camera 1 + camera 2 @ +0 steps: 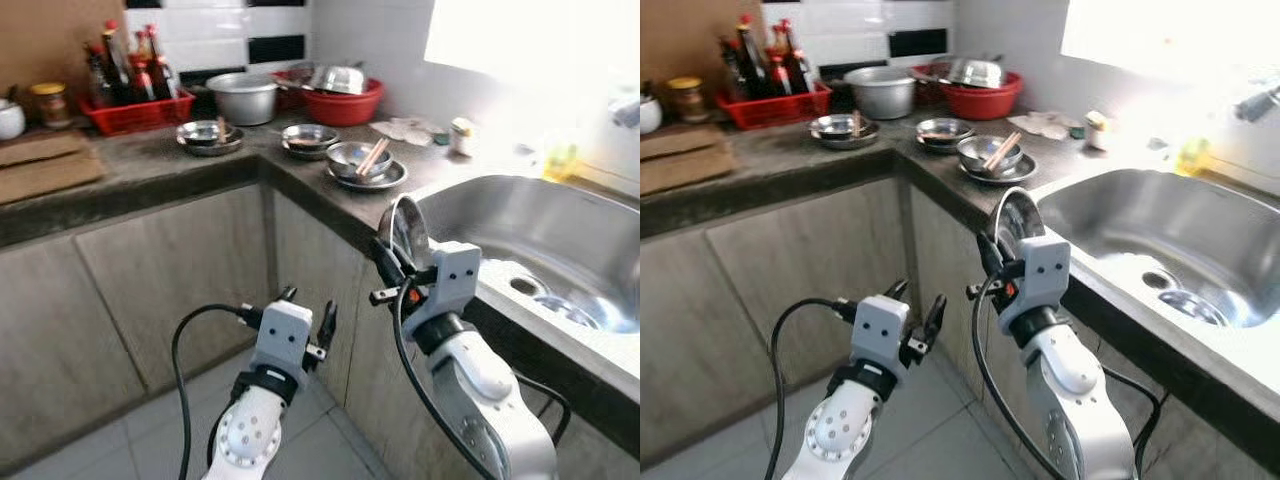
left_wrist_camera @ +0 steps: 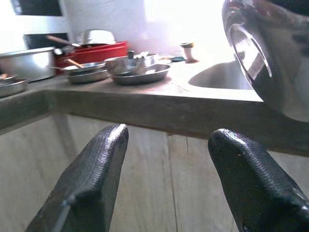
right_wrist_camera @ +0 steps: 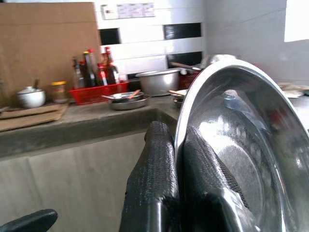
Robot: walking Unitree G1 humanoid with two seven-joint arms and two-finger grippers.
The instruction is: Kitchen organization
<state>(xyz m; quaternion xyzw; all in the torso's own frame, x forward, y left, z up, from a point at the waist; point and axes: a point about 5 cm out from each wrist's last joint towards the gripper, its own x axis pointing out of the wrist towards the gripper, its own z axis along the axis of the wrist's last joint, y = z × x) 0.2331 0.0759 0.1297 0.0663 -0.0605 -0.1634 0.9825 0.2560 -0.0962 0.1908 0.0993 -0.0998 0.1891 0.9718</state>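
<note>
- Grey wood-grain cabinet doors run under the counter, from nine o'clock across to the centre.
- Pale floor tiles lie at seven o'clock.
- A white wall with black tiles stands at twelve o'clock.
- A brown board leans at eleven o'clock.
- Below it, at ten o'clock, sit a white pot and a yellow-lidded jar.
- Flat wooden boards rest just in front of them.
- A tap pokes in at three o'clock.
</note>
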